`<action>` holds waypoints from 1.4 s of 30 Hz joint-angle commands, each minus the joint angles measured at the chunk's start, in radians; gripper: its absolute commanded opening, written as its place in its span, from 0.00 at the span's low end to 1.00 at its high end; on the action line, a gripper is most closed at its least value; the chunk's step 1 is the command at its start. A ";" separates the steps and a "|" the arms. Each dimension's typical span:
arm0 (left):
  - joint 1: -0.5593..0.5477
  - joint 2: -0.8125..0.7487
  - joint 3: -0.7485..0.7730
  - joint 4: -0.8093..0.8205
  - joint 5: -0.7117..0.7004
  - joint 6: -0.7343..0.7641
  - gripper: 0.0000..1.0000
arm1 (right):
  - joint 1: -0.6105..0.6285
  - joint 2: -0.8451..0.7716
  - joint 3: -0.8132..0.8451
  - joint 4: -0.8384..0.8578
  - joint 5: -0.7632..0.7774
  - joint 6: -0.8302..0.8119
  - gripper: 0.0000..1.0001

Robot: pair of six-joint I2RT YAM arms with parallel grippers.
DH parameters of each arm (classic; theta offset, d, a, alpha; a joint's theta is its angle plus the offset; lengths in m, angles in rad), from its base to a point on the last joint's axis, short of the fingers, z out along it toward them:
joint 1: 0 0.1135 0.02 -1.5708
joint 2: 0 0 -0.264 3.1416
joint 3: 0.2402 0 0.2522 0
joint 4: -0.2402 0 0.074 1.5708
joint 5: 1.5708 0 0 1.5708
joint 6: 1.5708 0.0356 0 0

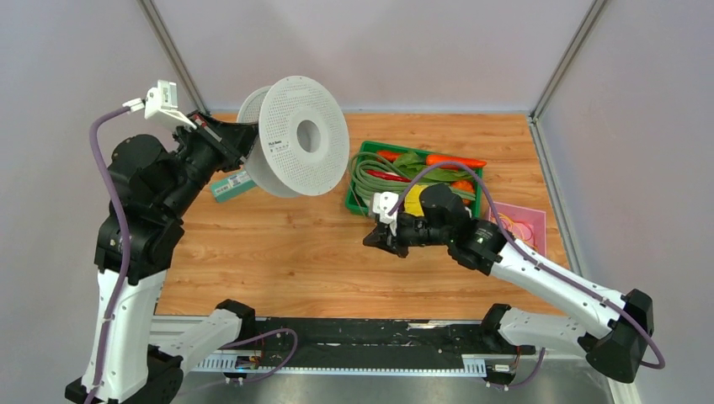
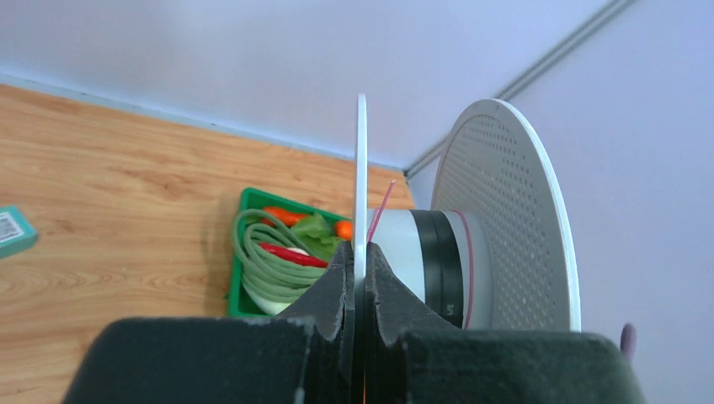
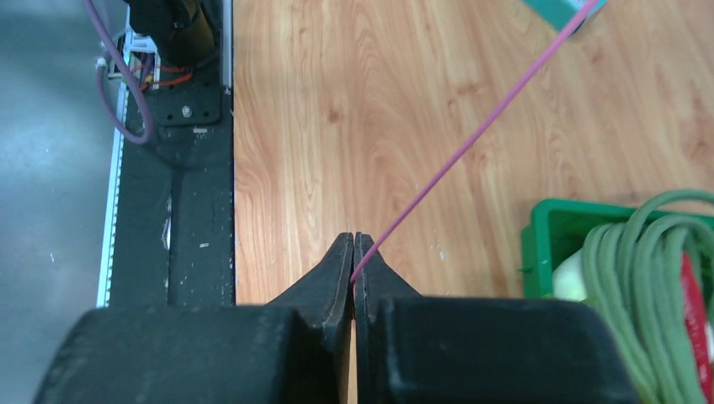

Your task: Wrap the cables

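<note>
A large flat round light-grey spool point(image 1: 303, 135) with a centre hole is held up in the air at the back left, tilted on edge. My left gripper point(image 1: 246, 139) is shut on its rear flange point(image 2: 361, 168). The front flange point(image 2: 514, 219) stands to the right of the white and black hub. The cable is a thin pink strand point(image 2: 380, 206); it loops round the hub and runs off toward the right arm. My right gripper point(image 1: 375, 238) is well above the table's middle. It point(image 3: 354, 244) is shut on the end of the taut strand point(image 3: 480, 130). The strand is too thin to make out in the top view.
A green bin point(image 1: 354, 181) of toy vegetables and coiled green cord stands right of the spool, close behind the right gripper. A teal box point(image 1: 231, 187) lies under the spool. A pink tray point(image 1: 518, 223) sits at the right. Walls close off three sides.
</note>
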 commanded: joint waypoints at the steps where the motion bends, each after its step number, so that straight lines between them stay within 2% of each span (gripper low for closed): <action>1: 0.010 0.016 0.062 0.041 -0.178 -0.040 0.00 | 0.022 -0.016 -0.042 0.021 0.004 0.028 0.01; 7: 0.008 0.056 0.016 -0.082 -0.327 -0.014 0.00 | 0.218 -0.001 0.092 -0.048 0.109 -0.205 0.00; 13: -0.022 0.105 -0.054 -0.151 -0.392 -0.005 0.00 | 0.386 0.106 0.315 -0.198 0.164 -0.457 0.00; 15: -0.048 0.106 -0.100 -0.133 -0.389 0.045 0.00 | 0.417 0.134 0.365 -0.209 0.194 -0.539 0.00; 23: -0.197 0.005 -0.370 -0.086 -0.357 0.349 0.00 | 0.374 0.194 0.430 0.016 0.562 -0.756 0.00; 26: -0.232 -0.027 -0.421 -0.098 -0.351 0.385 0.00 | 0.349 0.214 0.455 0.088 0.639 -0.762 0.00; 29: -0.236 -0.044 -0.446 -0.105 -0.259 0.360 0.00 | 0.335 0.225 0.465 0.161 0.662 -0.729 0.00; 34: -0.285 -0.058 -0.467 -0.121 -0.203 0.392 0.00 | 0.308 0.246 0.455 0.274 0.696 -0.745 0.00; 39: -0.346 -0.130 -0.524 -0.115 -0.074 0.576 0.00 | 0.175 0.275 0.458 0.359 0.713 -0.719 0.00; 42: -0.346 -0.177 -0.516 -0.136 0.002 0.624 0.00 | 0.050 0.272 0.462 0.288 0.641 -0.646 0.00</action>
